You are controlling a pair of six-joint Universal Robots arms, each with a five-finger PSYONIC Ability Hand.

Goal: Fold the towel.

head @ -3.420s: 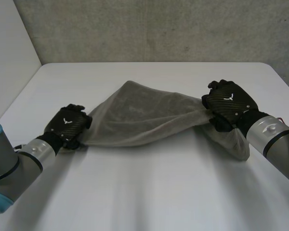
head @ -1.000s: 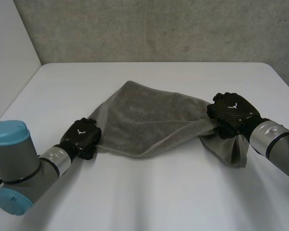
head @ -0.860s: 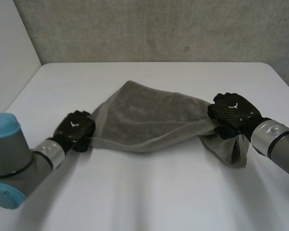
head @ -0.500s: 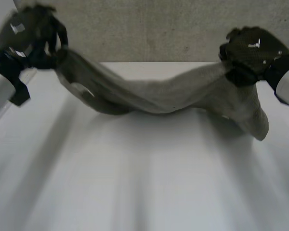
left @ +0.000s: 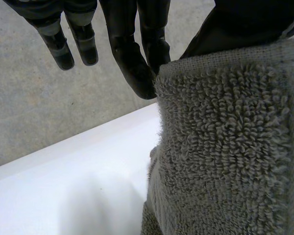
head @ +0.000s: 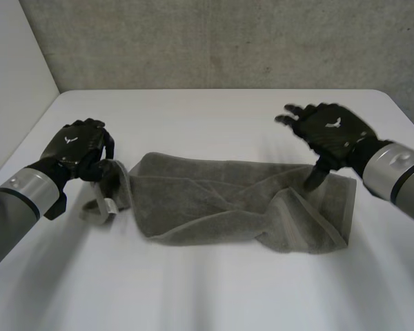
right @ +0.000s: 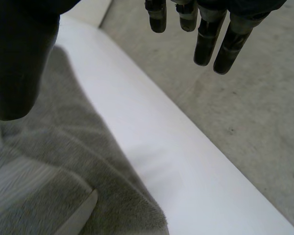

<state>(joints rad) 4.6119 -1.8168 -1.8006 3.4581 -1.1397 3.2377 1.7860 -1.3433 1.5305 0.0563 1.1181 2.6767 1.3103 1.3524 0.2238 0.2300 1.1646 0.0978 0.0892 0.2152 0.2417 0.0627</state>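
Across the middle of the white table (head: pixel 214 289) lies the grey towel (head: pixel 234 200), rumpled and partly doubled over itself, its long side running from the left edge toward the right edge. A small pale label (head: pixel 109 205) hangs at its left corner; no writing on it can be read. Each black hand carries a small white emblem on its back, with no letters to be made out.

The left hand (head: pixel 79 146) is at the towel's left end, near the table's left edge, with that corner raised off the surface. In the left wrist view the looped pile of the towel (left: pixel 225 147) is pinched between the thumb and two straight fingers (left: pixel 137 49), while the other fingers point free toward the concrete wall (head: pixel 228 41).

The right hand (head: pixel 331 134) hovers over the towel's right end, fingers spread and thumb pointing down toward the cloth. In its wrist view the straight fingers (right: pixel 206 39) hold nothing, and the towel (right: pixel 49 186) lies flat beneath the palm.

Half a second ago the towel hung in the air, stretched between both raised hands. It has since dropped to the table, the right hand has let go, and the left hand has come down low.
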